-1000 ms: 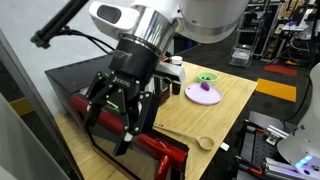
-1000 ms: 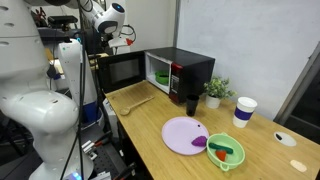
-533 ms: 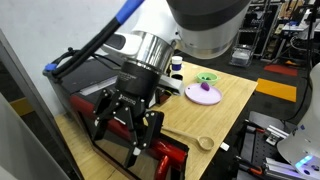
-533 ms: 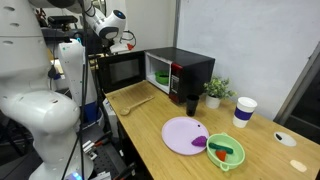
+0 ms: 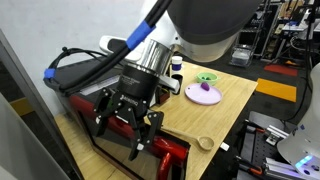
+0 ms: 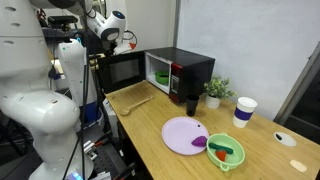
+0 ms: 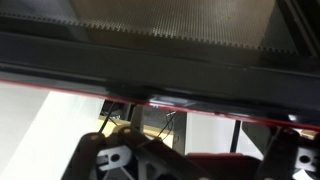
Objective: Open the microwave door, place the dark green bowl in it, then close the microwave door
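The microwave (image 6: 192,62) stands at the table's back, and its black casing shows in an exterior view (image 5: 72,76). The microwave door (image 6: 122,70) is swung wide open, showing the lit cavity; its red frame also shows in an exterior view (image 5: 160,150). My gripper (image 5: 125,118) is open, fingers spread at the door's free edge; it also shows in an exterior view (image 6: 108,42). In the wrist view the gripper (image 7: 200,162) sits just below the door's dark glass and red edge. A small dark round vessel (image 6: 191,103), a black cup, stands in front of the microwave.
A lavender plate (image 6: 180,133) with a purple item and a lime-green bowl (image 6: 228,152) sit on the wooden table (image 6: 150,120). A wooden spoon (image 5: 190,138), a white cup (image 6: 243,111) and a small plant (image 6: 215,92) are nearby. The plate also shows in an exterior view (image 5: 204,94).
My gripper has dropped lower along the open door's edge. The door and the table items look unmoved.
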Controlling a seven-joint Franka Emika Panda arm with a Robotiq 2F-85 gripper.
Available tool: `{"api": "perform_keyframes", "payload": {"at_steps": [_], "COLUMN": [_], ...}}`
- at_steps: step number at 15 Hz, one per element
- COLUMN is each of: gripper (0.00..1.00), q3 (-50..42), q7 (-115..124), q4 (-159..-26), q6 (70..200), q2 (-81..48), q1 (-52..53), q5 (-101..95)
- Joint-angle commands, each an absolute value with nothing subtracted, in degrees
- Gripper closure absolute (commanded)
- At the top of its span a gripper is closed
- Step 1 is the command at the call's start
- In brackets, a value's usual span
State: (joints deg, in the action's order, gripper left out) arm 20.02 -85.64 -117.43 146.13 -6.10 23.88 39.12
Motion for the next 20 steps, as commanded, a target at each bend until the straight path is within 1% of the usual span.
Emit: {"api": "perform_keyframes", "payload": {"at_steps": [1, 10, 20], "gripper": [0.0, 0.0, 0.0], "q3": [21.0, 20.5, 19.1], "q7": [-89.4, -95.1, -99.3], "q4": [-119.3, -122.9, -128.1], "q6": [147.1, 149.8, 161.2], "q2": [-4.5, -4.0, -4.6], "q1": [21.7, 18.6, 15.3], "q5": [34.0, 27.1, 13.8]}}
